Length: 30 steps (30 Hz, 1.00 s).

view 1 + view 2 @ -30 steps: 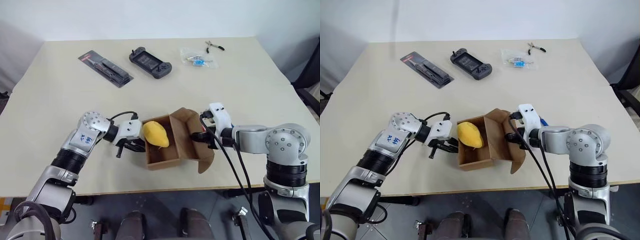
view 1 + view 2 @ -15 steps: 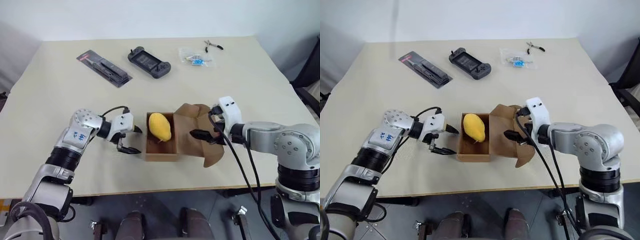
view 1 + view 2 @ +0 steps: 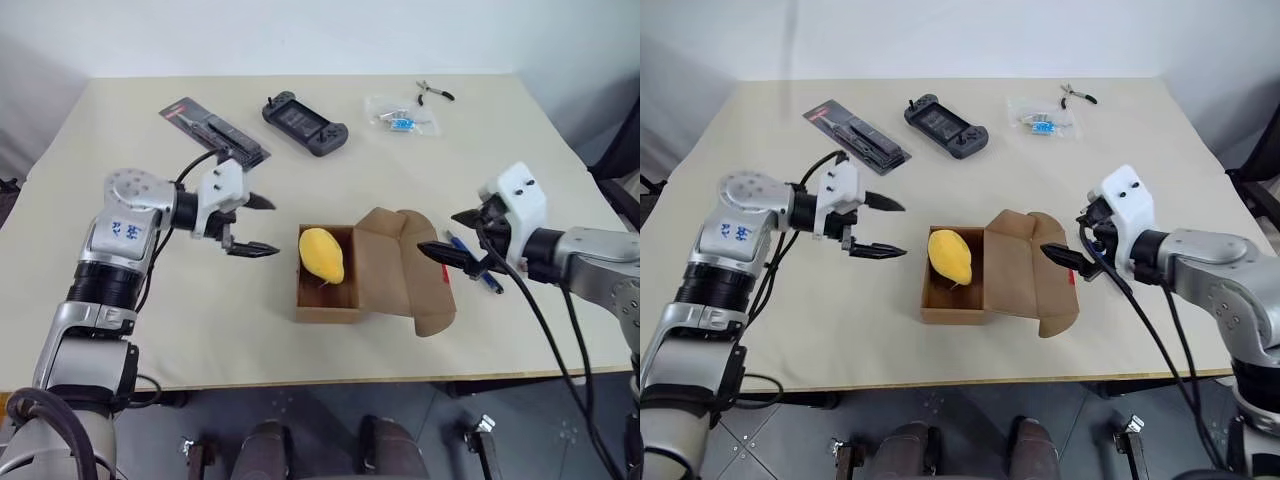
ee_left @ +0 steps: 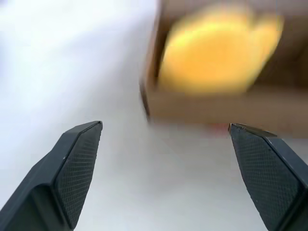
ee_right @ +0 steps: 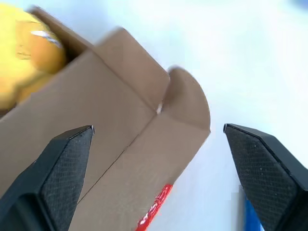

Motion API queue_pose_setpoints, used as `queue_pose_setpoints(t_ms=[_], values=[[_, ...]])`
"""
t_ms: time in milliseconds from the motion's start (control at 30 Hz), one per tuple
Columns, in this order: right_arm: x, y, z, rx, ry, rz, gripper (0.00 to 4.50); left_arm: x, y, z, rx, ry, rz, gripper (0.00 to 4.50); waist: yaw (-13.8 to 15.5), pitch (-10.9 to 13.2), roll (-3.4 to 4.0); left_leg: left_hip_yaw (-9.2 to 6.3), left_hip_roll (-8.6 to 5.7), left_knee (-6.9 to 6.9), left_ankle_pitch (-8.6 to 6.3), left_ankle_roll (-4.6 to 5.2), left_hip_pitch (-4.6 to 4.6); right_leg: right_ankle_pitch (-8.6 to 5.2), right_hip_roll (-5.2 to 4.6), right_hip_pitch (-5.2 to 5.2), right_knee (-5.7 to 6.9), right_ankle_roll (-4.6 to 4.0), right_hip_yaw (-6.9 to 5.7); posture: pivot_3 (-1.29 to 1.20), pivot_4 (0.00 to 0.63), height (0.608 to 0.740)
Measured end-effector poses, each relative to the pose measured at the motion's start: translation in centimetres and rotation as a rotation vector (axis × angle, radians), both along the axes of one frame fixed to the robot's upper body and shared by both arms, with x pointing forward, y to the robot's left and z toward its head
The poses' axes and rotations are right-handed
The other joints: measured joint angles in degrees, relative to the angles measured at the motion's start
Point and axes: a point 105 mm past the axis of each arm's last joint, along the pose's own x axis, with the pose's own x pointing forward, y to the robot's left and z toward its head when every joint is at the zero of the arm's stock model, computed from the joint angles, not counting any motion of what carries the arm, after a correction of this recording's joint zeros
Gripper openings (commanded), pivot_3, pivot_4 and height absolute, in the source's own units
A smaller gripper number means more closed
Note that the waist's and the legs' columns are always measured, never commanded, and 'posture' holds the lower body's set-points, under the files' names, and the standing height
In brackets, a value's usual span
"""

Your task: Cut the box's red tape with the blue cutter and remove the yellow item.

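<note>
The brown box point(image 3: 384, 272) lies open on the table with its flaps spread to the right. The yellow item point(image 3: 322, 254) rests inside it, against the left wall. A strip of red tape point(image 5: 155, 211) shows on a flap in the right wrist view. My left gripper point(image 3: 273, 227) hovers open to the left of the box, pointing at it and holding nothing. My right gripper point(image 3: 437, 232) hangs open over the right flap, also with nothing in it. The blue cutter point(image 3: 492, 283) lies on the table beneath my right gripper, partly hidden by it.
Along the far side of the table lie a black tool in blister packaging point(image 3: 213, 135), a dark game controller point(image 3: 305, 123), a clear bag with a small blue part point(image 3: 400, 115) and small pliers point(image 3: 433, 92). The table's front edge runs just below the box.
Both grippers have opened, risen and drawn away from the box, the left one leftward and the right one rightward. The box has turned and now lies flat with the yellow item inside.
</note>
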Motion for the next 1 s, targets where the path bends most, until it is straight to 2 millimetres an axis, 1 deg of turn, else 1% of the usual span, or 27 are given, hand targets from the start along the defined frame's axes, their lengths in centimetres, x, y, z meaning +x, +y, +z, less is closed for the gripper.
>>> queue_pose_setpoints(t_ms=[100,133,200,233,267,333,400,500,633,667,700,800,833,933,1000], values=[[-1.2,0.3,-0.3,-0.026,-0.029,0.101,4.50,-0.7,-3.5,0.2,-0.008,0.007,-0.122,4.47,-0.03,0.03,-0.05,0.01,0.00,0.00,0.00,0.00,-0.01,0.00,0.00,0.01,-0.05,0.00,-0.04,0.00,0.150,0.740],[-1.5,0.4,-0.3,-0.029,-0.038,0.129,4.50,-0.9,-4.4,0.1,-0.001,0.012,-0.157,4.47,-0.05,0.04,-0.07,0.01,0.00,0.00,0.00,0.00,0.00,0.00,0.00,0.02,-0.06,0.00,-0.04,0.00,0.150,0.740],[-2.0,0.4,-0.4,-0.033,-0.050,0.149,4.50,-1.3,-5.6,-0.3,0.023,0.019,-0.209,4.47,-0.26,0.04,-0.07,0.03,0.00,0.00,0.00,-0.01,0.03,0.00,0.00,0.02,-0.05,0.00,-0.04,0.00,0.150,0.740],[-2.1,0.2,-0.5,-0.036,-0.054,0.145,4.50,-1.4,-6.1,-0.9,0.053,0.017,-0.231,4.47,-0.31,0.04,-0.06,0.04,0.00,0.00,0.01,-0.01,0.06,0.00,0.00,0.02,-0.03,0.00,-0.03,0.00,0.150,0.740],[-2.2,0.0,-0.5,-0.040,-0.062,0.135,4.50,-1.3,-6.3,-1.6,0.090,0.022,-0.246,4.28,-0.29,0.04,-0.06,0.05,0.00,-0.01,0.01,-0.01,0.07,0.00,0.00,0.02,-0.03,-0.01,-0.03,0.00,0.150,0.740],[-2.4,-0.5,-0.5,-0.042,-0.072,0.110,4.50,-1.0,-6.2,-3.4,0.158,0.040,-0.254,3.84,-0.20,0.05,-0.07,0.06,0.00,0.01,0.01,-0.01,0.06,0.00,0.00,0.01,-0.04,-0.01,-0.03,0.00,0.150,0.740],[-2.8,-0.5,-0.5,-0.048,-0.084,0.101,4.50,-0.6,-6.0,-4.3,0.182,0.043,-0.248,3.28,-0.12,0.05,-0.08,0.05,0.00,0.05,0.01,-0.01,0.04,0.00,0.00,0.02,-0.06,-0.01,-0.03,0.00,0.150,0.740],[-3.4,-0.7,-0.6,-0.054,-0.095,0.087,4.50,-0.1,-6.0,-4.1,0.202,0.015,-0.258,2.31,-0.01,0.05,-0.09,0.04,0.00,0.06,0.00,0.00,0.04,0.00,0.00,0.06,-0.08,-0.01,-0.03,0.00,0.150,0.740],[-3.9,-0.9,-0.6,-0.059,-0.107,0.065,4.50,0.2,-5.8,-3.7,0.200,0.014,-0.269,1.15,0.00,0.05,-0.09,0.03,0.00,0.12,0.00,0.01,0.04,0.00,0.00,0.09,-0.09,-0.01,-0.03,0.00,0.150,0.740],[-3.9,-1.0,-0.6,-0.059,-0.107,0.064,4.50,0.2,-5.8,-3.7,0.199,0.014,-0.270,0.97,0.00,0.05,-0.09,0.03,0.00,0.12,0.00,0.01,0.04,0.00,0.00,0.09,-0.09,-0.01,-0.03,0.00,0.150,0.740],[-3.9,-1.0,-0.7,-0.059,-0.107,0.061,4.50,0.2,-5.8,-3.6,0.194,0.020,-0.270,0.70,-0.02,0.05,-0.09,0.03,0.00,0.13,0.00,0.01,0.03,0.00,0.00,0.08,-0.09,-0.01,-0.03,0.00,0.150,0.740],[-3.9,-0.9,-0.4,-0.043,-0.116,0.067,4.50,0.0,-6.0,-3.0,0.127,0.044,-0.284,0.15,-0.04,0.06,-0.09,0.02,0.00,0.13,0.00,0.01,0.03,0.00,0.00,0.08,-0.08,-0.01,-0.03,0.00,0.150,0.740],[-4.0,-0.8,-0.4,-0.039,-0.115,0.077,4.50,-0.1,-6.2,-2.6,0.089,0.058,-0.290,0.06,-0.04,0.06,-0.09,0.01,0.00,0.13,0.00,0.01,0.03,0.00,0.00,0.08,-0.07,-0.01,-0.03,0.00,0.150,0.740],[-4.3,-0.5,-0.3,-0.033,-0.123,0.120,4.50,-0.3,-6.2,-1.7,0.023,0.076,-0.299,0.05,-0.06,0.06,-0.09,0.01,0.00,0.13,0.00,0.01,0.03,0.00,0.00,0.08,-0.07,-0.01,-0.03,0.00,0.150,0.740],[-4.6,-0.2,-0.1,-0.028,-0.135,0.154,4.50,-0.5,-6.4,-0.8,-0.032,0.081,-0.303,0.05,-0.07,0.06,-0.09,0.01,0.00,0.16,0.00,0.01,0.03,0.00,0.00,0.09,-0.07,-0.01,-0.03,0.00,0.150,0.740]])
